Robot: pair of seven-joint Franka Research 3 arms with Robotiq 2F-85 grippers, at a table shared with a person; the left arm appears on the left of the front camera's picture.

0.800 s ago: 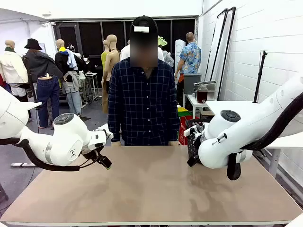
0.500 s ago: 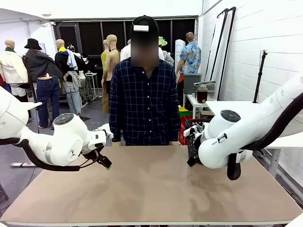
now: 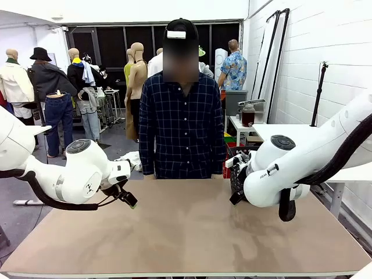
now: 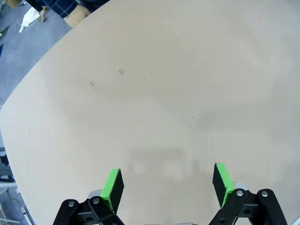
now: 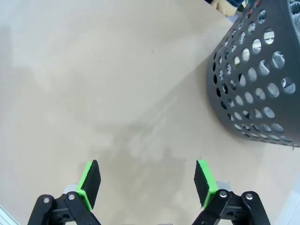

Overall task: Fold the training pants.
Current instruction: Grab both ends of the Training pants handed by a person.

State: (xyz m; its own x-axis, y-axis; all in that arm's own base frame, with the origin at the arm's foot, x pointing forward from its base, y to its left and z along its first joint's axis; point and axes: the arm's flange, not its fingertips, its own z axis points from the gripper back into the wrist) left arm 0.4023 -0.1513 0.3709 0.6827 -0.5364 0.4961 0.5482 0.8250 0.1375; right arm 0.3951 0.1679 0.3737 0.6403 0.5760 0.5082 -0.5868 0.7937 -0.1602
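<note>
The training pants are out of view. My left gripper (image 3: 130,200) hovers over the left part of the brown table (image 3: 186,232). In the left wrist view its green pads (image 4: 112,185) stand wide apart over bare tabletop, so the left gripper (image 4: 168,182) is open and holds nothing. My right gripper (image 3: 235,190) hangs at the table's right side, partly behind its own arm. In the right wrist view the right gripper (image 5: 147,182) is also open and holds nothing, with bare table below it.
A dark grey perforated basket (image 5: 262,84) stands on the table close to the right gripper; the same basket (image 3: 237,158) sits at the far right edge. A person (image 3: 182,125) in a dark checked shirt stands at the far side.
The person has shifted slightly to the right behind the table. Both arms and grippers have stayed still.
</note>
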